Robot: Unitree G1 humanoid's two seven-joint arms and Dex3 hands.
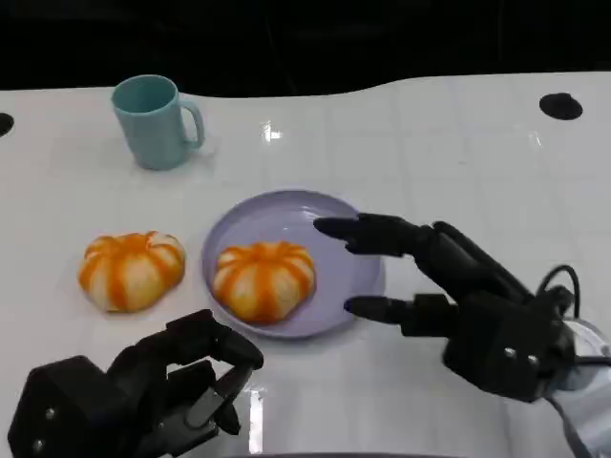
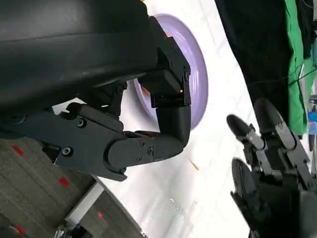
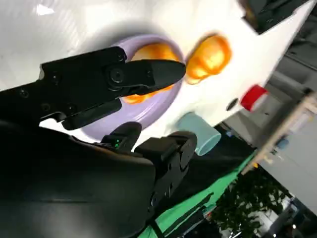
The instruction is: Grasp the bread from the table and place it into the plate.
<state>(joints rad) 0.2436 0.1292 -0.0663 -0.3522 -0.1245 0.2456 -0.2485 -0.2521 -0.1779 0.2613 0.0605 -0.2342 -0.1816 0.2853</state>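
A round orange-and-white bread roll (image 1: 263, 278) lies in the lavender plate (image 1: 336, 218) at the table's middle; it also shows in the right wrist view (image 3: 148, 52) on the plate (image 3: 153, 111). A second, similar roll (image 1: 131, 269) sits on the table left of the plate, seen too in the right wrist view (image 3: 208, 57). My right hand (image 1: 458, 296) hovers over the plate's right rim, fingers spread and holding nothing. My left hand (image 1: 143, 396) hovers near the table's front edge, fingers curled in on nothing. The plate's rim (image 2: 198, 79) shows past the left hand's fingers (image 2: 148, 144).
A teal mug (image 1: 155, 121) stands at the back left of the white table; in the right wrist view it shows as (image 3: 200, 134). Black round holes (image 1: 560, 105) mark the table's far right and far left. Dark floor lies beyond the table's back edge.
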